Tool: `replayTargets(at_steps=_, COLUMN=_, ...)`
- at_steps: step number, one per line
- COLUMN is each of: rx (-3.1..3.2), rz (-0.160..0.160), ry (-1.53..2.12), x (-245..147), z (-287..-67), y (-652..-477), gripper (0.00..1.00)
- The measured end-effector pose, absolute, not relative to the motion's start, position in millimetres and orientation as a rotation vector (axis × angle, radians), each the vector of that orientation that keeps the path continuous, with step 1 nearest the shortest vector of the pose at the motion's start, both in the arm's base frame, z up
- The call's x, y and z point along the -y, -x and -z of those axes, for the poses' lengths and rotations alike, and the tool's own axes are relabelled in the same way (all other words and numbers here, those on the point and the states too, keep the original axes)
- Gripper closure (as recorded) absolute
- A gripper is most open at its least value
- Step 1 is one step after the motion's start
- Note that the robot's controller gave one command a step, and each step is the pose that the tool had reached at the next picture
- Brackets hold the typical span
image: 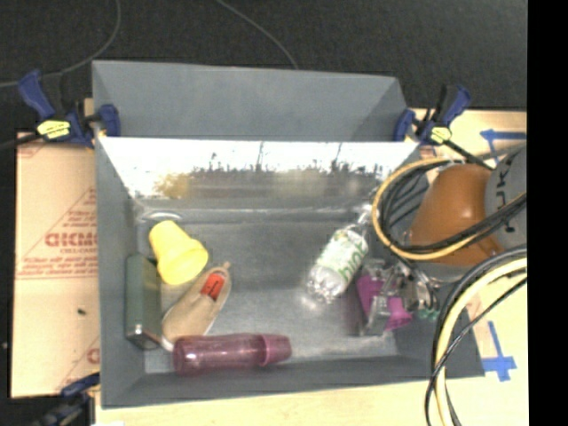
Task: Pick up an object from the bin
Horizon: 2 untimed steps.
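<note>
Down at the right end of the grey metal bin point(257, 105), my gripper point(397, 293) sits low near the floor, right beside a small magenta plastic block point(371, 295). Whether the gripper is open or closed, and whether it has hold of the block, I cannot tell; my own dark hardware and cables crowd that spot.

The block looks like the thing to pick, as it is nearest to me. To do this well, I judge I should be centred on the block before closing, then lift straight up. That would keep me clear of the bin's right wall and of the clear crumpled plastic bottle with a green label point(340, 263), which lies just left of the block and could easily be nudged.

The middle of the bin floor is bare. Well apart, at the left end, lie a yellow plastic cup point(177, 252), a dull grey-green cylinder point(140, 298), and a tan rounded piece with a red part point(197, 307). A dark purple tube point(231, 351) lies along the near wall.
</note>
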State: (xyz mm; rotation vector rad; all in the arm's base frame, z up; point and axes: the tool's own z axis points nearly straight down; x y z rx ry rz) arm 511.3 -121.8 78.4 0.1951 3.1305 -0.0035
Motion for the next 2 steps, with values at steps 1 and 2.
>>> replayTargets(at_steps=1, rx=-3.131, rz=0.004, ry=-0.193, x=121.8, z=-78.4, y=-511.2, gripper=1.00)
replayTargets(at_steps=2, rx=-3.131, rz=0.004, ry=-0.191, x=121.8, z=-78.4, y=-511.2, gripper=1.00)
